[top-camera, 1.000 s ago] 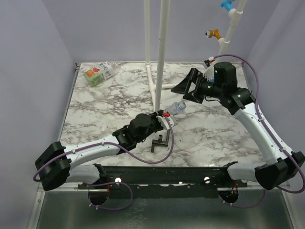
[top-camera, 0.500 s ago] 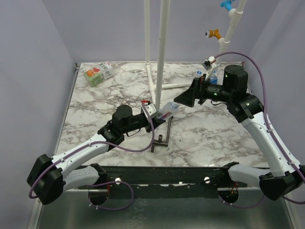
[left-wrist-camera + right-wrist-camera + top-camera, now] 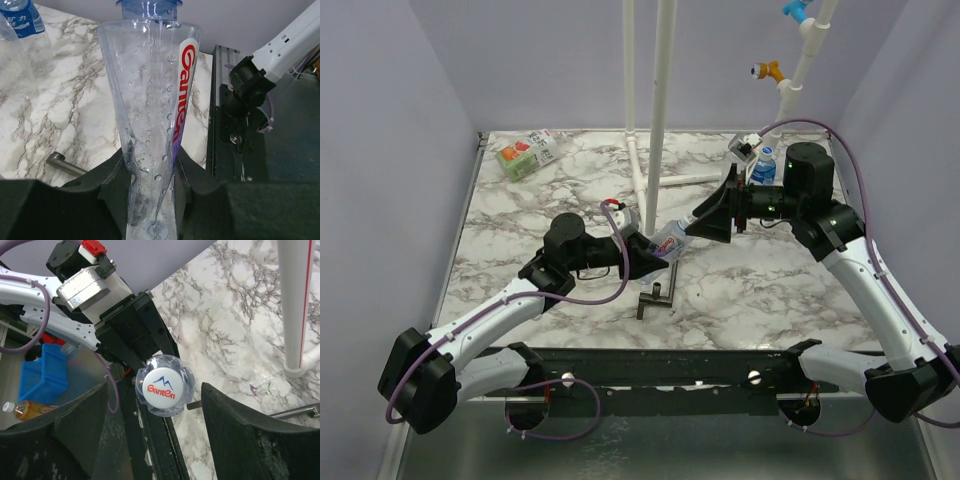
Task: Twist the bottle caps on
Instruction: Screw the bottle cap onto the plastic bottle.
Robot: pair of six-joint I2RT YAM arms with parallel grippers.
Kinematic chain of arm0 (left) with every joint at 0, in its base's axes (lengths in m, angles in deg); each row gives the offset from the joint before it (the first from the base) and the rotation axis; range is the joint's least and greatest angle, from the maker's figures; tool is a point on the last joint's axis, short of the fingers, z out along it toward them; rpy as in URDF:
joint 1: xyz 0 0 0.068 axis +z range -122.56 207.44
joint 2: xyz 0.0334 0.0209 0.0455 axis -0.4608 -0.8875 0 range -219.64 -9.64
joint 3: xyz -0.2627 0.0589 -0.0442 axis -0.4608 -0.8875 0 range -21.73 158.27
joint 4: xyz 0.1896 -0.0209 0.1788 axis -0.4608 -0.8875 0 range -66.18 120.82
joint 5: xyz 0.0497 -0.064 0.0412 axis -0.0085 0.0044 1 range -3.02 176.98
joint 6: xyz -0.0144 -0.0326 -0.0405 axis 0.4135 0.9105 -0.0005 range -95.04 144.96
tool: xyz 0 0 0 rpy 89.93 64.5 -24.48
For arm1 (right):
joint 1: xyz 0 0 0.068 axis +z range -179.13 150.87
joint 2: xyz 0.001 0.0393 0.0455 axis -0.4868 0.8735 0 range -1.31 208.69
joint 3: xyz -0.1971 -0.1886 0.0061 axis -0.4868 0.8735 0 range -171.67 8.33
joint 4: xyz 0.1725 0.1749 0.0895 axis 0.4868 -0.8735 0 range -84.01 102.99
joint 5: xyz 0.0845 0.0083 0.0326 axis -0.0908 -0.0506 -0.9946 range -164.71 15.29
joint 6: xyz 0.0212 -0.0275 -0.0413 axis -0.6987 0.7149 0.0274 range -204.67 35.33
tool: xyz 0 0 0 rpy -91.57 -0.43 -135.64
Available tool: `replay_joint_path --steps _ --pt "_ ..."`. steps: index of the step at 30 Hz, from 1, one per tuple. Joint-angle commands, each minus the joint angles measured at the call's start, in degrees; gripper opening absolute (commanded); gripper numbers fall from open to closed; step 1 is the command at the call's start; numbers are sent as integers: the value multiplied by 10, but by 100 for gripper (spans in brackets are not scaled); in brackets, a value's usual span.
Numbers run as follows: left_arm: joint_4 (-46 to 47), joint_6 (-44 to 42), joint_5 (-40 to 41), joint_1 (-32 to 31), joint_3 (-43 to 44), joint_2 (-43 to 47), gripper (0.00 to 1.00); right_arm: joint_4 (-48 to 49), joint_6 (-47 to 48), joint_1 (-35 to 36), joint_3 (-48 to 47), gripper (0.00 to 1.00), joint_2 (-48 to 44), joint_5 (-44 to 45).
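Left end effector (image 3: 150,186) grips a bottle (image 3: 150,100); open right end effector (image 3: 152,385) flanks its cap (image 3: 162,386), apparently about to close and twist.

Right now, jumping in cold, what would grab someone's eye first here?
The clear bottle is clamped in the left claw at mid-table, its white Ganten cap pointing at the right claw, whose fingers stand open either side of it. Next, the green-labelled bottle lying in the far left corner.
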Motion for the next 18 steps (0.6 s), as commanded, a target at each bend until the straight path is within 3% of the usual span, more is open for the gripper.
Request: replay_joint_path --steps 1,12,18 --pt "41 38 -55 12 2 4 0 12 16 3 9 75 -8 -35" --pt "43 41 -63 14 3 -15 0 52 -11 4 25 66 -6 -35" --pt "43 37 -53 14 5 -22 0 46 -14 5 26 50 -2 -27"
